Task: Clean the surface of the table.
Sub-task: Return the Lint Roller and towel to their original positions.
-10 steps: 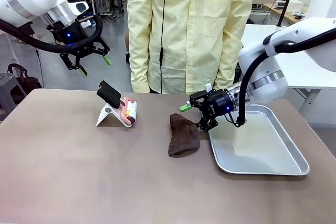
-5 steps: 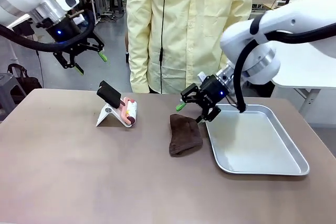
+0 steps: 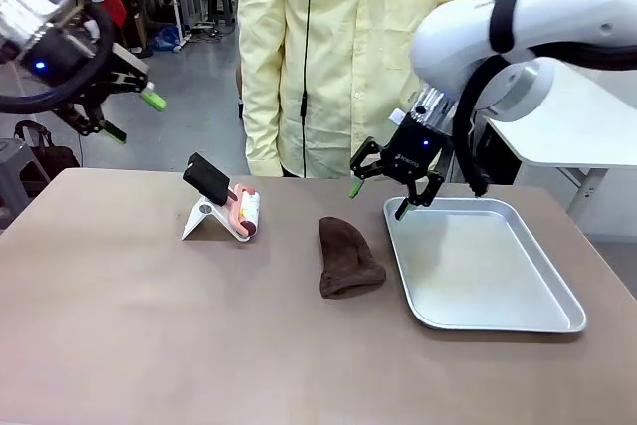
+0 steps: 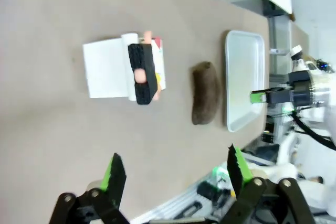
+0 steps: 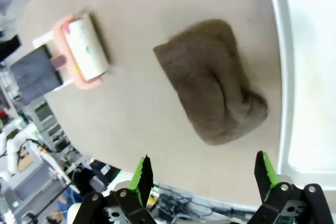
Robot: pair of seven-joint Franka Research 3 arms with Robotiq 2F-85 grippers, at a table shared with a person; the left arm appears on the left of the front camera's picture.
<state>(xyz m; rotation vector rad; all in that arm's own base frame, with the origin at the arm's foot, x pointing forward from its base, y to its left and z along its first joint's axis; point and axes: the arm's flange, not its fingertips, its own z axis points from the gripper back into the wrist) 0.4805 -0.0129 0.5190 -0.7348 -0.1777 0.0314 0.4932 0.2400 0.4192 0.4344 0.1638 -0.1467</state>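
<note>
Lying on table (image 3: 149,325): unlabelled cloth (image 3: 346,257)

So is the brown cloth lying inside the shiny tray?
No, the brown cloth lies bunched on the table just beside the shiny tray, left of its rim.

Left claw (image 3: 127,114) and right claw (image 3: 380,199) apparently open, raised.

The table (image 3: 149,325) carried a brown cloth (image 3: 348,257) at centre. A metal tray (image 3: 480,264) lay just right of the cloth, a lint roller (image 3: 246,213) and white stand (image 3: 204,218) to its left.
</note>
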